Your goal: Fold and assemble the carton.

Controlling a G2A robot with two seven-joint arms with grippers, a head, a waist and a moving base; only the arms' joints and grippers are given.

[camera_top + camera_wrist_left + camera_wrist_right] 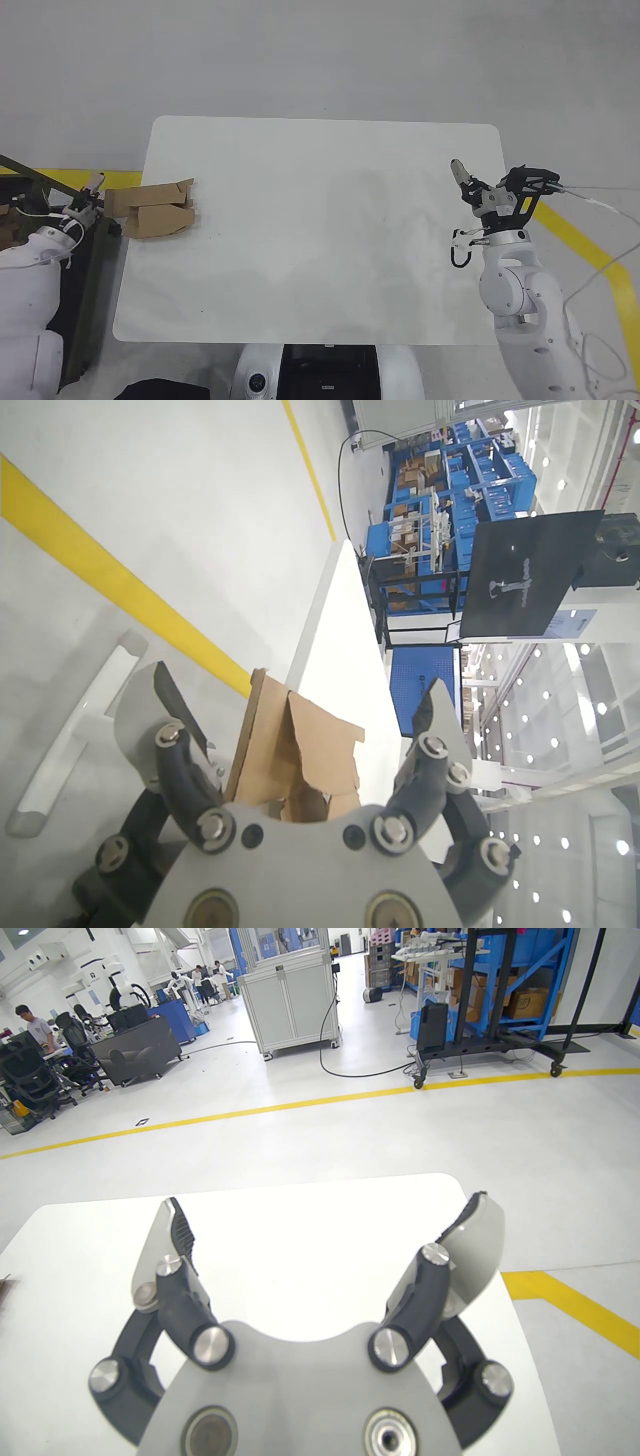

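The partly folded carton [152, 209] overhangs the table's [320, 250] left edge, loose between the left gripper's [297, 680] spread fingers, so a nudge could tip it off, with the empty, spread right gripper [325, 1200] well apart.

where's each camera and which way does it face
top view: above the arms, looking down at the table; both arms show.
left wrist view: on that wrist, facing along the table edge; open left tool flanks the carton.
right wrist view: on that wrist, facing across the table; open right tool.
shared: top and left wrist show the carton.
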